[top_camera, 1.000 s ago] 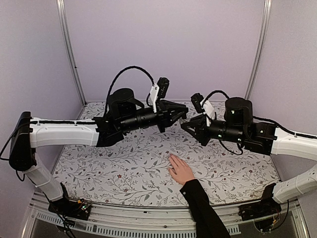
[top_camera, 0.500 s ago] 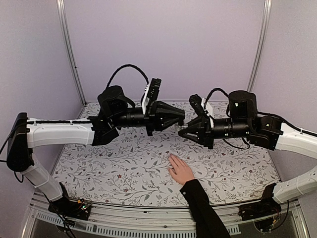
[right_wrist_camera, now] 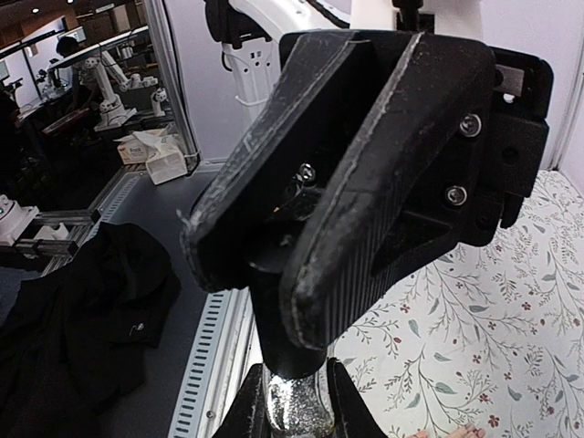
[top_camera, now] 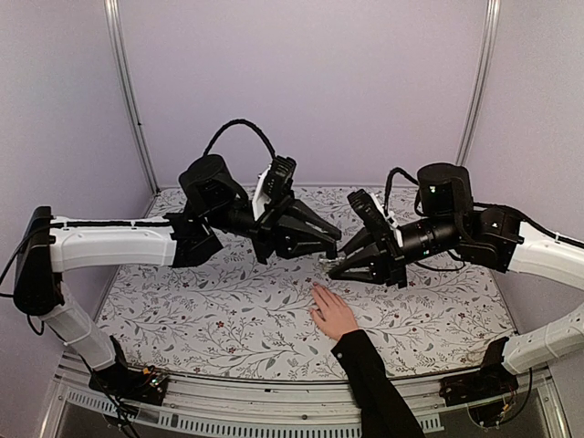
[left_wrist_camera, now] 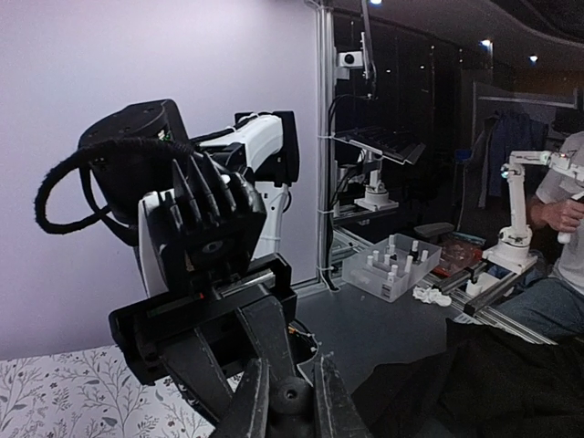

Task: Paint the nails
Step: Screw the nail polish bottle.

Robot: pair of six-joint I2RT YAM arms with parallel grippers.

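Silver-speckled small bottle (right_wrist_camera: 294, 401), contents unclear, sits clamped in the right gripper (right_wrist_camera: 297, 418). The left gripper (left_wrist_camera: 291, 412) is closed tight on its black cap (left_wrist_camera: 292, 394).

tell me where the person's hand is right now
In the top external view the hand lies flat on the floral table, slightly right of centre near the front edge. The right gripper hangs just beyond its fingertips.
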